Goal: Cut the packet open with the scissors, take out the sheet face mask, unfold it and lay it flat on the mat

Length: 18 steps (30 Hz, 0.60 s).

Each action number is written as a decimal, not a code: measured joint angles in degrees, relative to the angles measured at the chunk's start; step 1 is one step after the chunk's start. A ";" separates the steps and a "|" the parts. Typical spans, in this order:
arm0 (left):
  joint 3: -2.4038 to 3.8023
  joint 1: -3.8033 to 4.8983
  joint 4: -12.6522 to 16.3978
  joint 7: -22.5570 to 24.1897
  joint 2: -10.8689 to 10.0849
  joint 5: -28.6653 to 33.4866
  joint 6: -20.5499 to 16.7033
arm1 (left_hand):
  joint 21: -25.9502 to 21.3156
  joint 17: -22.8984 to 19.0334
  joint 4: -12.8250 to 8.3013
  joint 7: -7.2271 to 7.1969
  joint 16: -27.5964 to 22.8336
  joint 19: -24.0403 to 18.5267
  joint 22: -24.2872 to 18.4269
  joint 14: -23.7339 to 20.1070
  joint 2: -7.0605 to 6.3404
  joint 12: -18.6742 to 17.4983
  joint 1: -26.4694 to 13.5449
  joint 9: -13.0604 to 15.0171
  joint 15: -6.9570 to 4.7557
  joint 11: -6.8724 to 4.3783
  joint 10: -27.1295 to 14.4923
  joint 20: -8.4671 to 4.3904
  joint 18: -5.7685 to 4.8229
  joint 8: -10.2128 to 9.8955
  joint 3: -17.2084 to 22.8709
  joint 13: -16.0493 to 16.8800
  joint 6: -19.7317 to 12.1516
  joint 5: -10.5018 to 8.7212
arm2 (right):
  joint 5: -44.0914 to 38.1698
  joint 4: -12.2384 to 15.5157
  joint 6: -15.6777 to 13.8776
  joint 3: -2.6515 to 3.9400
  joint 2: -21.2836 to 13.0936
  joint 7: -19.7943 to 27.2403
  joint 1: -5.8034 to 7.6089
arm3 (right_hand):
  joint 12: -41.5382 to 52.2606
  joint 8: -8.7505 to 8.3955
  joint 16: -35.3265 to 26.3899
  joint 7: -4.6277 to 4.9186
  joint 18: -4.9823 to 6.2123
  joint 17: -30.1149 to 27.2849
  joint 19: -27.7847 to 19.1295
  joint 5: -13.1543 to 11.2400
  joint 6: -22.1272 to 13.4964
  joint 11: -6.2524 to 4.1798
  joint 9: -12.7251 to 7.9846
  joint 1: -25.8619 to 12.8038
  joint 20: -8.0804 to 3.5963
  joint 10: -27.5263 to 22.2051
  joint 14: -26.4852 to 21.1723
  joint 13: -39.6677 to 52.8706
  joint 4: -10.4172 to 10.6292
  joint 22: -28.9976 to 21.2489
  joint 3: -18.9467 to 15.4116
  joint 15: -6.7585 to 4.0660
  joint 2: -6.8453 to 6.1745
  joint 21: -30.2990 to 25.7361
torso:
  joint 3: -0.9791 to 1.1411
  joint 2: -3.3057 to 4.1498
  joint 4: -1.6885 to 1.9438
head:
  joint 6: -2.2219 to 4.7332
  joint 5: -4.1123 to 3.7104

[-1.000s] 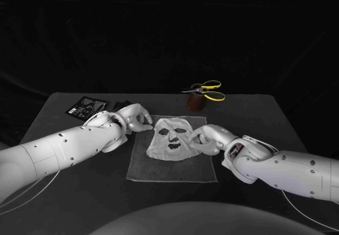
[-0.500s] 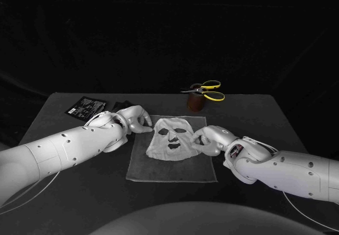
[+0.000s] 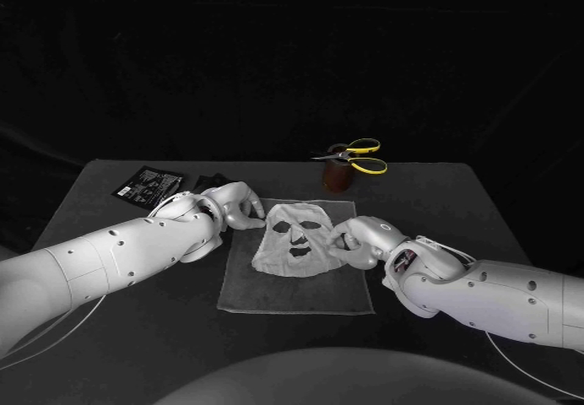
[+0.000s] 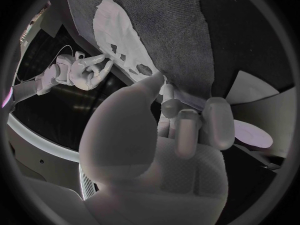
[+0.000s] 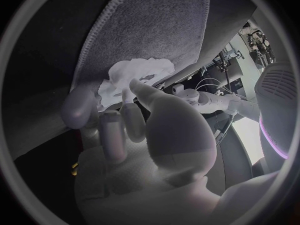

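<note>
The white sheet face mask [image 3: 296, 239] lies unfolded on the grey mat [image 3: 296, 291], eye and mouth holes showing. My left hand [image 3: 235, 205] sits at the mask's far left corner, fingers curled in and thumb [image 4: 150, 87] pointing at the mask [image 4: 115, 27]. My right hand [image 3: 357, 239] is at the mask's right edge, fingers curled, fingertips [image 5: 112, 117] pinching the mask [image 5: 134, 70]. It also appears beside the mask as the right hand [image 4: 84, 72]. My left hand holds nothing I can make out. The yellow-handled scissors [image 3: 355, 157] stand in a brown holder [image 3: 336, 177].
The black packet [image 3: 148, 183] lies at the table's back left corner, behind my left arm. The holder with the scissors stands just past the mat's far right corner. Bare table lies to the right of the mat and in front of it.
My right hand is still at the mask's right edge. The mask and my left hand stay as they were.
</note>
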 measured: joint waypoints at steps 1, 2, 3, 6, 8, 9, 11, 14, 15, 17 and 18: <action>0.00 0.00 -0.01 0.01 0.05 0.00 0.00 | 0.17 0.00 0.00 0.00 0.00 0.00 0.00 0.00 0.19 0.00 0.19 0.00 0.00 0.00 0.00 0.00 0.00 0.03 0.00 0.08 0.00 0.00 | -0.05 0.04 -0.29 0.00 0.13 0.07 0.00 | 0.00 0.00 0.00 0.00 0.00 0.00 0.00 0.00 0.00 0.00 0.00 0.00 0.00 0.00 0.00 0.00 0.00 0.00 0.00 0.00 0.00 0.00 | 0.00 0.00 -0.01 | 0.00 0.01; 0.00 0.00 -0.04 0.01 0.10 0.00 0.00 | 0.17 0.00 0.00 -0.10 0.00 0.00 0.00 0.00 0.20 0.00 0.20 0.00 0.00 0.00 0.00 0.00 0.00 0.23 0.00 0.15 0.11 0.00 | -0.08 0.06 -0.60 0.00 0.30 0.15 0.00 | 0.00 0.00 -0.01 0.00 0.00 0.01 0.00 0.00 0.00 0.00 0.00 0.00 0.00 0.00 0.00 -0.01 0.00 0.01 0.00 0.00 0.00 0.00 | 0.01 0.00 -0.03 | 0.00 0.01; 0.00 0.00 -0.09 0.02 0.17 0.01 0.00 | 0.17 0.00 0.00 -0.19 0.00 0.00 0.00 0.00 0.48 0.00 0.48 -0.01 0.00 0.00 0.00 0.00 0.00 0.23 0.00 0.29 0.23 0.00 | -0.11 0.08 -1.07 0.00 0.63 0.29 0.00 | 0.00 0.00 -0.06 0.00 -0.01 0.02 0.00 0.00 0.00 0.00 0.00 0.00 0.00 0.00 0.00 -0.01 0.00 0.01 0.00 0.00 0.00 0.00 | 0.01 0.00 -0.04 | 0.00 0.02; 0.00 0.00 -0.27 0.02 0.32 0.01 0.04 | 0.17 0.00 0.00 -0.01 0.00 0.00 0.01 0.19 0.68 0.00 0.69 -0.07 -0.19 0.00 0.00 0.00 0.00 0.23 0.00 0.46 0.42 0.00 | -0.14 0.11 -2.10 0.00 1.70 0.66 -0.01 | -0.01 0.00 -0.20 -0.01 -0.01 0.03 0.00 0.00 0.00 0.00 -0.06 0.00 0.00 0.00 0.00 -0.04 0.00 0.02 0.00 0.00 0.00 0.00 | 0.01 -0.01 -0.04 | 0.00 0.05; 0.00 0.00 -0.43 0.02 0.43 0.01 0.12 | 0.17 0.00 -0.11 -0.02 0.00 0.00 0.01 0.21 0.99 0.18 0.99 -0.08 -0.21 -0.12 0.11 0.00 0.00 0.23 0.11 0.56 0.42 0.00 | -0.15 0.01 -2.80 0.01 2.82 0.94 0.00 | -0.01 0.00 -0.06 -0.01 -0.01 0.03 0.00 0.00 0.00 0.00 -0.07 0.00 0.00 0.00 0.00 -0.04 0.00 0.02 0.00 0.00 0.00 0.00 | 0.04 -0.01 -0.04 | 0.00 0.06; 0.00 0.00 -0.47 0.02 0.48 0.01 0.17 | 0.17 0.00 -0.25 -0.02 0.00 0.00 0.01 0.21 1.03 0.23 1.03 -0.08 -0.21 -0.21 0.20 0.00 0.00 0.23 0.25 0.61 0.43 0.00 | -0.16 -0.15 -3.05 0.01 3.41 1.00 0.01 | -0.01 0.00 0.02 -0.01 -0.01 0.03 0.00 0.00 0.00 0.00 -0.07 0.00 0.00 0.00 0.00 -0.04 0.00 0.02 0.00 0.00 0.00 0.00 | 0.04 -0.01 -0.04 | 0.00 0.06; 0.00 0.00 -0.51 0.02 0.56 0.03 0.31 | 0.17 0.00 -0.26 -0.06 0.00 0.00 0.02 0.21 1.28 0.24 1.28 -0.13 -0.21 -0.08 0.33 0.00 0.00 0.23 0.26 0.81 0.47 0.00 | -0.16 -0.73 -3.44 0.04 4.90 1.03 0.12 | -0.01 0.00 0.03 -0.01 -0.01 0.03 0.00 0.00 0.01 0.00 -0.08 0.00 0.00 -0.01 -0.01 -0.04 0.00 0.01 0.00 0.01 0.00 -0.20 | 0.08 0.00 -0.01 | 0.00 0.01; 0.00 0.00 -0.57 0.01 0.66 0.07 0.48 | 0.17 0.00 -0.40 -0.20 0.00 0.00 0.02 0.21 1.56 0.26 1.56 -0.14 -0.21 0.00 0.41 0.00 0.00 0.23 0.40 1.01 0.62 0.00 | -0.16 -1.73 -3.53 0.06 6.91 0.95 0.42 | -0.01 -0.21 0.03 0.00 -0.01 0.03 0.00 0.00 0.04 0.00 -0.08 0.00 0.00 0.00 -0.01 -0.03 0.00 0.01 0.00 0.01 0.00 -0.51 | 0.08 0.02 0.03 | 0.00 -0.07; 0.00 0.00 -0.57 0.01 0.73 0.09 0.56 | 0.17 0.00 -0.40 -0.21 0.00 -0.01 0.02 0.21 1.56 0.26 1.56 -0.14 -0.21 0.00 0.41 0.00 0.00 0.23 0.40 1.06 0.61 0.00 | -0.15 -2.38 -3.51 0.09 7.86 0.84 0.56 | -0.01 -0.21 0.03 0.04 -0.02 0.03 0.00 0.00 0.19 0.00 -0.14 0.00 0.00 -0.01 -0.01 -0.02 0.00 0.01 0.00 0.01 0.01 -0.53 | 0.07 0.03 0.04 | 0.00 -0.09; 0.00 0.00 -0.58 0.00 0.84 0.12 0.66 | 0.17 0.00 -0.41 -0.21 0.00 -0.01 0.03 0.21 1.56 0.27 1.56 -0.14 -0.21 -0.01 0.42 0.00 0.00 0.23 0.41 1.27 0.61 0.00 | -0.15 -3.60 -3.42 0.10 9.36 0.59 0.72 | -0.01 -0.21 0.03 0.12 -0.02 0.03 0.00 0.00 0.31 0.00 -0.16 0.00 0.00 0.00 -0.01 -0.01 0.00 0.01 0.00 0.01 0.00 -0.53 | 0.05 0.04 0.06 | 0.00 -0.13; 0.00 0.00 -0.58 0.00 0.91 0.14 0.70 | 0.17 0.00 -0.56 -0.21 0.00 -0.01 0.03 0.21 1.59 0.27 1.59 -0.14 -0.21 -0.11 0.53 0.00 0.00 0.23 0.56 1.30 0.61 0.00 | -0.15 -4.17 -3.37 0.11 10.06 0.47 0.78 | -0.01 -0.21 0.02 0.12 -0.02 0.03 0.00 0.00 0.31 0.00 -0.16 0.00 0.00 -0.01 -0.01 0.00 0.00 0.00 0.00 0.01 0.01 -0.53 | 0.01 0.04 0.07 | 0.00 -0.16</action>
